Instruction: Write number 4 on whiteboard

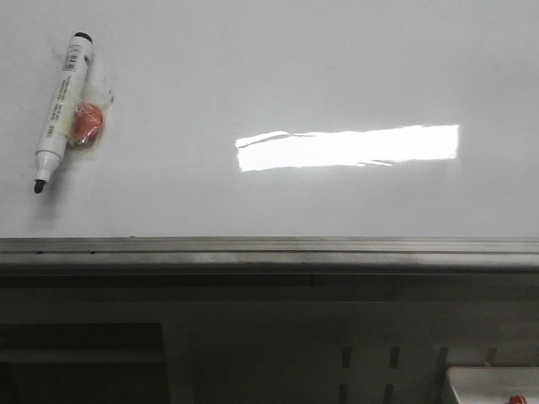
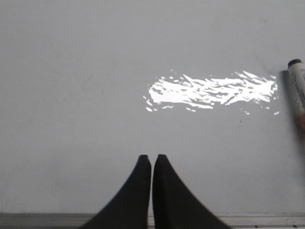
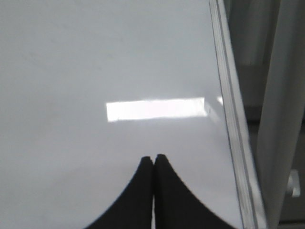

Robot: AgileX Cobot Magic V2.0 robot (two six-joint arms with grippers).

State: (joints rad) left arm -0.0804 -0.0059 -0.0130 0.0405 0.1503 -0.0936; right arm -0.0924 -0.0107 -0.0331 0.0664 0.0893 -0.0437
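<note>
With both the left gripper [image 2: 152, 158] and right gripper [image 3: 154, 157] hanging closed and empty, the uncapped marker [image 1: 61, 109] is lying far left on the still-blank whiteboard [image 1: 278, 67], risking rolling or smearing ink if nudged.

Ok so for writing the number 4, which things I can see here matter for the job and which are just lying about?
For the job:
- whiteboard, nothing written on it yet
- marker, uncapped, lying on the board
- left gripper and right gripper, both shut and empty

Just lying about:
- small orange-red object beside the marker
</note>
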